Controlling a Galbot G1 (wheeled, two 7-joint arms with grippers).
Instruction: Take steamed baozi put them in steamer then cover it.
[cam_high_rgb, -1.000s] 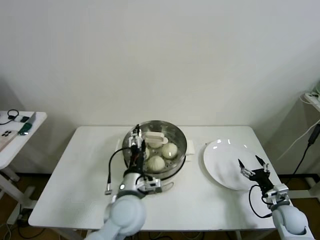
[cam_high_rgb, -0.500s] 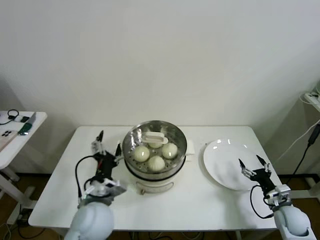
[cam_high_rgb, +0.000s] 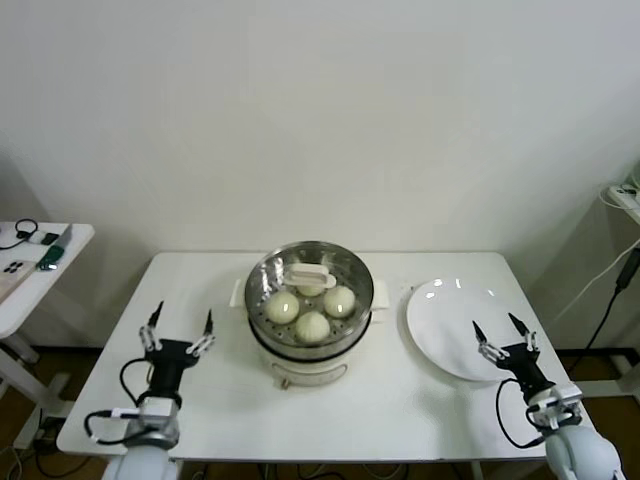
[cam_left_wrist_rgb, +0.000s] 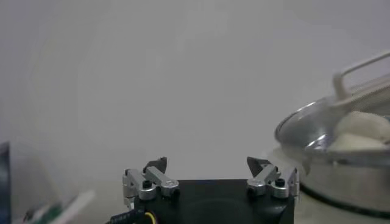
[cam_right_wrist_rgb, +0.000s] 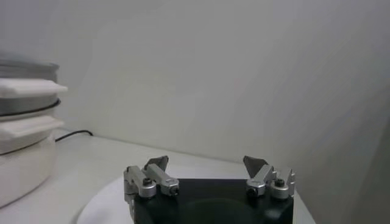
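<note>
1. Grippers first: the left gripper (cam_high_rgb: 181, 323) hangs over the bare white table (cam_high_rgb: 420, 400) on the left side, well apart from the steamer (cam_high_rgb: 310, 300). Its two fingers are spread wide, and nothing sits between them or touches them.
2. From the left wrist view, the same left gripper (cam_left_wrist_rgb: 210, 172) shows both fingertips (cam_left_wrist_rgb: 157, 164) parted with only open air in the gap; the steamer's rim and lid show off to one side.
3. Over on the right, the right gripper (cam_high_rgb: 502, 333) sits above the near edge of the white plate (cam_high_rgb: 445, 320). Its fingers are also splayed wide and hold nothing.
4. In the right wrist view, the right gripper (cam_right_wrist_rgb: 207, 168) has its tips apart over the plate (cam_right_wrist_rgb: 106, 204), with the white pot base off to the side.
5. At the middle of the table stands the steamer, a shiny steel basket on a white pot base.
6. Inside it lie the buns (cam_high_rgb: 312, 325): three pale domes show plainly, close together, and a fourth seems to sit under the handle, though I cannot be sure.
7. A clear glass lid (cam_high_rgb: 300, 262) with a white handle (cam_high_rgb: 311, 277) rests on top of the steamer, covering the buns.
8. Off to the far left stands a small side table (cam_high_rgb: 25, 290) with a few small items on it.
</note>
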